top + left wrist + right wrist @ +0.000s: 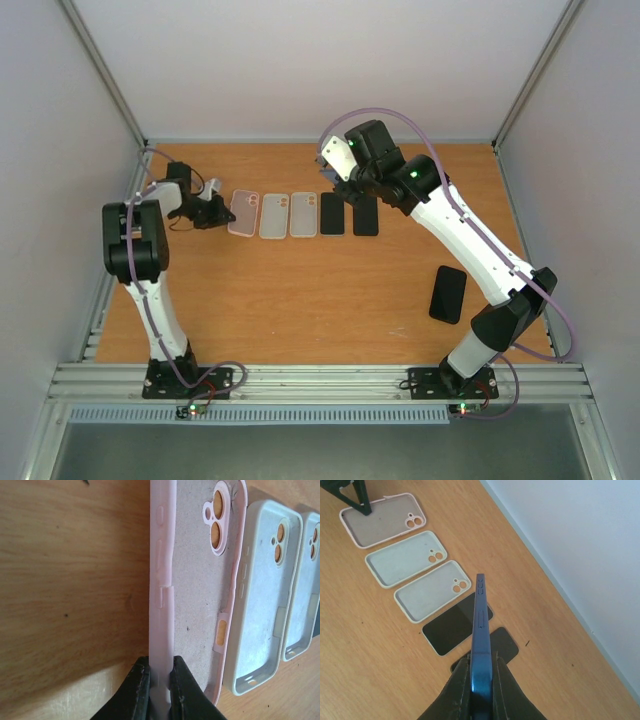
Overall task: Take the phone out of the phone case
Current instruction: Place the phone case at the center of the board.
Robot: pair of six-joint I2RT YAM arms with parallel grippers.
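**Phone clear of case: holding positions of both arms**

**Phone.** The blue phone (pixel 481 625) is clamped edge-on in the right jaws. It is held above the counter (pixel 300 300), over the far row of items, and touches no case. This edge grip puts a finger on each broad face, so the phone probably cannot lie fully flat until the jaws let go.

**Case.** The pink case (pixel 200 580) lies open side up on the counter at the left end of the row. Its cavity is empty, and the counter shows through the camera cutouts. The left jaws are closed on the case's near side wall, one finger outside and one inside. The likely purpose is to pin the case down so that it cannot follow the phone upward.

**Neighbouring items.** The first pale case (pixel 265 595) lies just beside the pink case, with the second pale case (pixel 306 590) next to it. Both are empty. Next in the row come the left dark phone (pixel 332 218) and the right dark phone (pixel 366 220), both lying flat. The lone dark phone (pixel 448 294) lies well apart, near the right arm (pixel 470 230). The layout suggests that cases and phones are grouped by kind.

**Status.** Extraction appears complete. What remains is to set the phone down and release both grips.
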